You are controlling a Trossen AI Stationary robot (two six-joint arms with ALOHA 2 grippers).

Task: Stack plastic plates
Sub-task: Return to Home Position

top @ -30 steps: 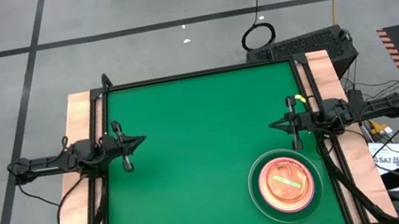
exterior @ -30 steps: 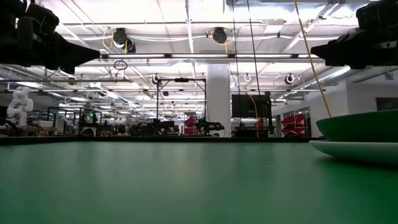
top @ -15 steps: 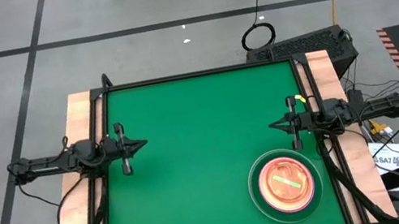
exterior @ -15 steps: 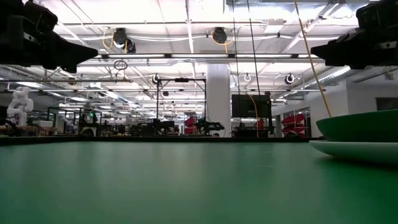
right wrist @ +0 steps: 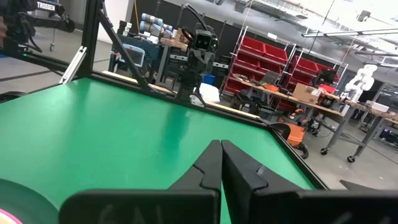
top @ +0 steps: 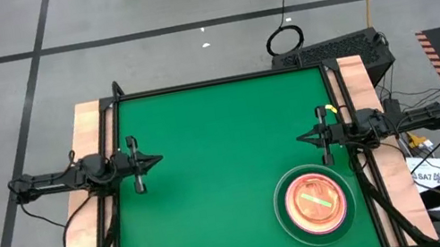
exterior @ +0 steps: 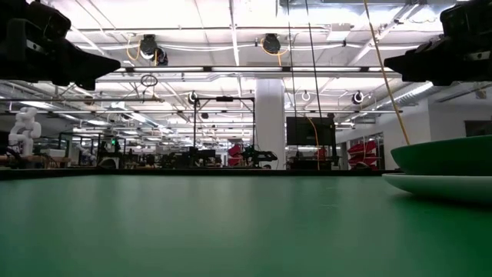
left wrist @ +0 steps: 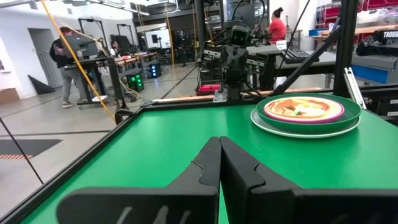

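Note:
The plastic plates (top: pixel 313 202) stand in one stack on the green table near its near right corner: a pale rim at the bottom, dark green above it, then pink and orange translucent plates on top. The left wrist view shows the same stack (left wrist: pixel 306 112); the low view shows only its lower plates (exterior: pixel 442 169). My left gripper (top: pixel 157 160) hovers shut over the table's left side. My right gripper (top: pixel 300 138) hovers shut at the right side, just beyond the stack. Neither touches a plate.
The green table (top: pixel 206 144) has a raised dark rim and wooden side boards. Each wrist view shows the other arm (left wrist: pixel 233 59) across the table. People (left wrist: pixel 68 62) stand at benches in the room beyond.

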